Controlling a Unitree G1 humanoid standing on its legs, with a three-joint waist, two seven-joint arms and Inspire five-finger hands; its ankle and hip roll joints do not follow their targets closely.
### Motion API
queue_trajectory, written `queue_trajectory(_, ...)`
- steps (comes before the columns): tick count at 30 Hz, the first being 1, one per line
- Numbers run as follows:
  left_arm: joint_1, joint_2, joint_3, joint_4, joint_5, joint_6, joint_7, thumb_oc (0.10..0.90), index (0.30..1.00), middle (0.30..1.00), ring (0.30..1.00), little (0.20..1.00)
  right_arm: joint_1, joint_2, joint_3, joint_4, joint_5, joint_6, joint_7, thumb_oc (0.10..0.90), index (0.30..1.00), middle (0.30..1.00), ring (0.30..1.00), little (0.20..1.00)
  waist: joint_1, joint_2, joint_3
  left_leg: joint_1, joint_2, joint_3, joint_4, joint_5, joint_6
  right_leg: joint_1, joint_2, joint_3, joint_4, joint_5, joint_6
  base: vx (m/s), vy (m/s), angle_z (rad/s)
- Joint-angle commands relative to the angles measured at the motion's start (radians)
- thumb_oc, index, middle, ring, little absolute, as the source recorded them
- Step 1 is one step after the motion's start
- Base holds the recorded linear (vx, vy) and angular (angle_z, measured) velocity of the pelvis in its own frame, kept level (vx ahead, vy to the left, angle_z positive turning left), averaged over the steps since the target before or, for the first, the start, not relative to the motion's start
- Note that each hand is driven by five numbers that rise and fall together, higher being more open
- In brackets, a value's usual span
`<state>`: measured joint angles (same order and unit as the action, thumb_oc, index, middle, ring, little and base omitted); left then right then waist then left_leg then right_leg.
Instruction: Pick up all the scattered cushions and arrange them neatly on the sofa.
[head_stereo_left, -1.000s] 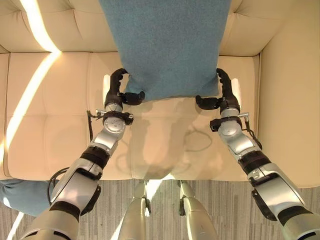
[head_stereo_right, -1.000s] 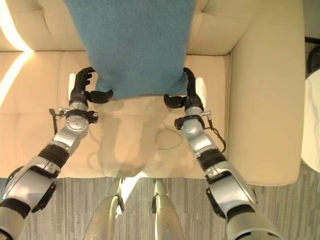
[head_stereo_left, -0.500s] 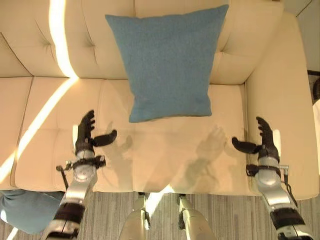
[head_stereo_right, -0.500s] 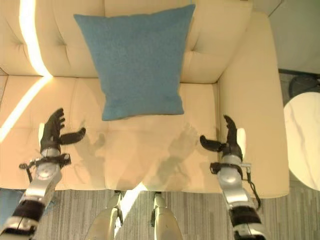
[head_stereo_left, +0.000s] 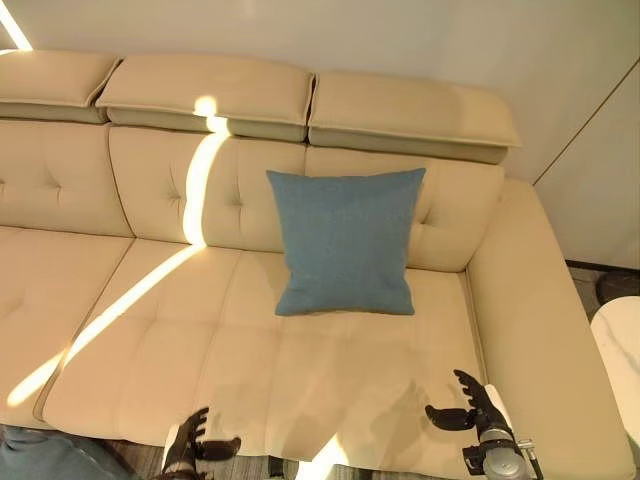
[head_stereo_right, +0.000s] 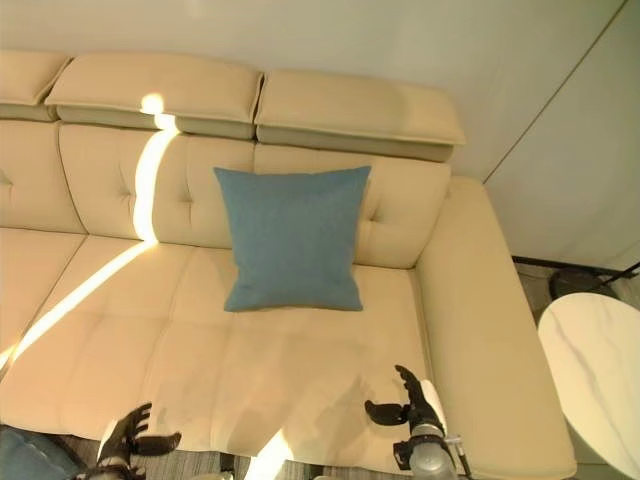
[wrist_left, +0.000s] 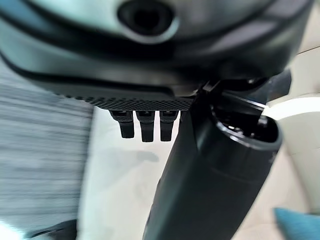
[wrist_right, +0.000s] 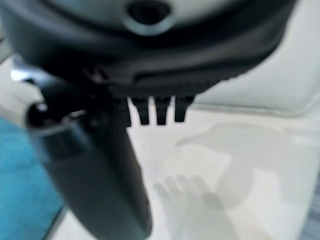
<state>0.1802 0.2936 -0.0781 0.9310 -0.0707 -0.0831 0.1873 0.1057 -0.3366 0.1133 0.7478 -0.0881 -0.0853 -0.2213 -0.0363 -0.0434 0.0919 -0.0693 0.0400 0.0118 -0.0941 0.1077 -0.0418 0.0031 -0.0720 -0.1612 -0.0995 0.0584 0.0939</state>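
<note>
Cushion (head_stereo_left: 346, 240) stood against the sofa (head_stereo_left: 140, 330) backrest, near its right end.
Your left hand (head_stereo_left: 190, 450) and right hand (head_stereo_left: 470, 408) hung spread and empty at the seat's front edge, well apart from it.

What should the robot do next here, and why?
Probably turn toward the second cushion on the floor at its lower left. One cushion already leans upright against the sofa back, and the left hand and right hand are open and empty.
</note>
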Motion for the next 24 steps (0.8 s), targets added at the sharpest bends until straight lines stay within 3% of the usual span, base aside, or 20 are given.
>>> queue_trajectory(1,-0.062,0.046,0.011,-0.009,0.061,-0.031,0.019,0.8,0.9,0.9,0.9,0.9,-0.022,-0.042,-0.019,-0.04,-0.001,-0.055,-0.023,0.8,0.9,0.9,0.9,0.9,0.016,-0.019,-0.025,0.061,0.016,0.053,0.007,-0.138,-0.019,-0.003,0.029,-0.003,0.012,-0.092,0.01,-0.02,-0.054,0.02)
queue_trajectory(6,-0.09,0.044,-0.005,0.07,0.068,-0.029,0.038,0.8,0.9,0.9,0.9,0.9,-0.041,-0.03,0.001,0.043,0.022,-0.054,-0.04,0.8,0.9,0.9,0.9,0.9,0.016,-0.019,0.0,0.059,0.03,0.04,0.023,-0.118,-0.027,0.012,0.043,-0.008,0.012,-0.114,-0.002,-0.1,-0.047,0.11)
queue_trajectory(7,-0.118,0.044,-0.024,0.074,0.073,-0.028,0.042,0.8,0.9,0.9,0.9,0.9,-0.056,-0.034,0.009,0.073,0.019,-0.048,-0.052,0.8,0.9,0.9,0.9,0.9,0.015,-0.037,0.031,0.001,0.024,0.043,0.125,-0.149,-0.026,0.004,0.026,-0.02,0.012,-0.103,-0.008,-0.25,-0.027,0.1)
queue_trajectory(8,-0.119,0.044,-0.024,0.075,0.073,-0.028,0.042,0.8,0.9,0.9,0.9,0.9,-0.058,-0.033,0.009,0.074,0.019,-0.049,-0.052,0.8,0.9,0.9,0.9,0.9,0.013,-0.037,0.03,-0.005,0.024,0.041,0.134,-0.153,-0.026,0.003,0.026,-0.021,0.012,-0.103,-0.008,-0.37,-0.004,0.38)
queue_trajectory(9,-0.133,0.037,-0.033,0.092,0.075,-0.03,0.041,0.8,0.9,0.9,0.9,0.9,-0.074,-0.034,0.016,0.112,0.023,-0.044,-0.055,0.8,0.9,0.9,0.9,0.9,0.014,-0.05,0.048,-0.015,0.004,0.04,0.237,-0.228,-0.017,-0.006,0.008,-0.029,0.012,-0.085,-0.011,-0.24,0.044,0.53)
queue_trajectory(10,-0.139,0.031,-0.035,0.106,0.075,-0.032,0.039,0.8,0.9,0.9,0.9,0.9,-0.081,-0.033,0.02,0.141,0.026,-0.043,-0.053,0.8,0.9,0.9,0.9,0.9,0.011,-0.054,0.052,-0.013,-0.003,0.035,0.289,-0.258,-0.014,-0.014,0.0,-0.031,0.012,-0.076,-0.012,-0.25,0.044,0.65)
queue_trajectory(14,-0.157,0.005,-0.05,0.151,0.083,-0.029,0.034,0.8,0.9,0.9,0.9,0.9,-0.102,-0.034,0.027,0.202,0.019,-0.03,-0.051,0.8,0.9,0.9,0.9,0.9,-0.014,-0.047,0.039,0.057,0.017,0.049,0.406,-0.296,-0.014,-0.053,-0.012,-0.051,0.017,-0.047,-0.018,-0.18,0.144,0.19)
queue_trajectory(18,-0.167,-0.012,-0.067,0.169,0.092,-0.03,0.035,0.8,0.9,0.9,0.9,0.9,-0.106,-0.025,0.025,0.248,0.019,-0.02,-0.044,0.8,0.9,0.9,0.9,0.9,-0.045,-0.031,0.013,0.158,0.022,0.071,0.295,-0.321,-0.018,-0.091,-0.022,-0.08,0.022,-0.024,-0.002,-0.11,0.166,0.29)
queue_trajectory(20,-0.186,-0.02,-0.074,0.163,0.084,-0.03,0.035,0.8,0.9,0.9,0.9,0.9,-0.123,-0.013,0.035,0.282,0.005,-0.007,-0.048,0.8,0.9,0.9,0.9,0.9,-0.052,-0.034,0.014,0.179,-0.011,0.062,0.177,-0.351,-0.005,-0.144,-0.052,-0.085,0.021,0.026,0.029,-0.25,0.303,0.61)
queue_trajectory(23,-0.204,-0.016,-0.077,0.166,0.084,-0.031,0.044,0.8,0.9,0.9,0.9,0.9,-0.149,0.003,0.058,0.32,-0.015,0.006,-0.052,0.8,0.9,0.9,0.9,0.9,-0.037,-0.048,0.035,0.162,-0.042,0.034,0.137,-0.337,0.017,-0.175,-0.074,-0.08,0.024,0.056,0.054,-0.22,0.16,0.18)
queue_trajectory(24,-0.219,-0.004,-0.078,0.175,0.083,-0.03,0.05,0.8,0.9,0.9,0.9,0.9,-0.163,0.017,0.069,0.318,-0.022,0.015,-0.051,0.8,0.9,0.9,0.9,0.9,-0.034,-0.051,0.058,0.149,-0.043,0.021,0.126,-0.32,0.025,-0.197,-0.076,-0.046,0.045,0.057,0.07,-0.31,0.174,0.13)
